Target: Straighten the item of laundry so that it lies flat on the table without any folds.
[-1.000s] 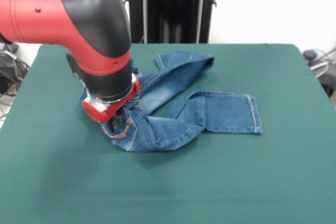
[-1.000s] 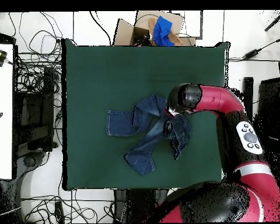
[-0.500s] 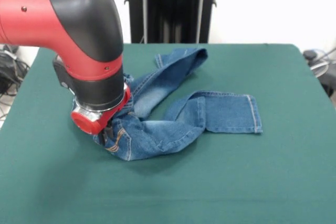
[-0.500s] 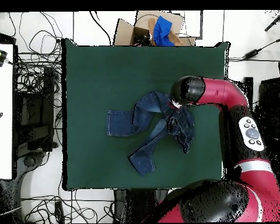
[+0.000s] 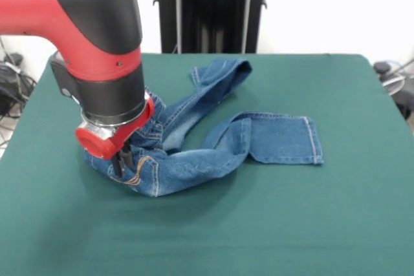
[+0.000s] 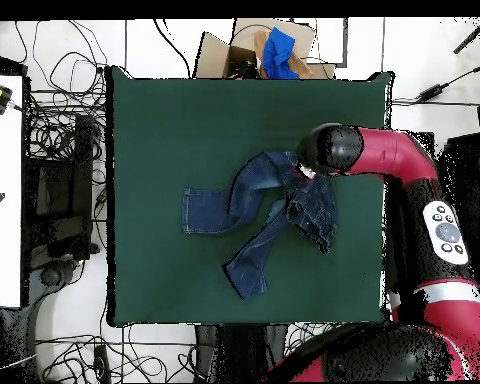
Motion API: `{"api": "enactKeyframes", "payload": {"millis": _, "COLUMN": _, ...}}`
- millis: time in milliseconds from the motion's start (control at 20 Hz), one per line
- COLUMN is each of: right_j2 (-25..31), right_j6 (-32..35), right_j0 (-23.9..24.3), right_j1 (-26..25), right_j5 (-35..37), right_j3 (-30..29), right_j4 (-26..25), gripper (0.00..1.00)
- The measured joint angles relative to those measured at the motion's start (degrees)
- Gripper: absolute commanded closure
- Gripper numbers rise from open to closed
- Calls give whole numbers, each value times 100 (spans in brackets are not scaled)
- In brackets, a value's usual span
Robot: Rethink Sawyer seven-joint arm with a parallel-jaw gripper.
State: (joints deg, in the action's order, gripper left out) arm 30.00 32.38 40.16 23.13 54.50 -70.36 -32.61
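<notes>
The item of laundry (image 5: 213,153), a small pair of blue jeans, lies crumpled on the green table (image 5: 291,224). One leg runs flat to the right in the front view. The other is folded back toward the far edge. My gripper (image 5: 121,161) is down at the jeans' waist end on the left, shut on the bunched denim beside a pocket with orange stitching. In the overhead view the jeans (image 6: 254,210) lie right of centre on the table (image 6: 164,130). There the arm's wrist (image 6: 329,150) covers the gripper.
A cardboard box (image 6: 246,48) holding blue cloth sits beyond the table's top edge in the overhead view. Cables (image 6: 59,130) and a white desk (image 6: 2,190) lie to the left. A black stand (image 5: 210,8) rises behind the table.
My gripper has moved left in the front view, dragging the waist end with it. The legs have been pulled along and stretched out a little.
</notes>
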Motion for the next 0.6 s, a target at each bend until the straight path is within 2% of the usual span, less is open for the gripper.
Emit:
{"api": "enactKeyframes", "payload": {"millis": 400, "right_j2": 192, "right_j6": -53, "right_j0": 183, "right_j1": -22, "right_j5": 0, "right_j3": -17, "right_j4": -44, "gripper": 100}}
{"api": "enactKeyframes", "payload": {"millis": 600, "right_j2": 249, "right_j6": -346, "right_j0": 196, "right_j1": -96, "right_j5": 0, "right_j3": 6, "right_j4": -152, "gripper": 100}}
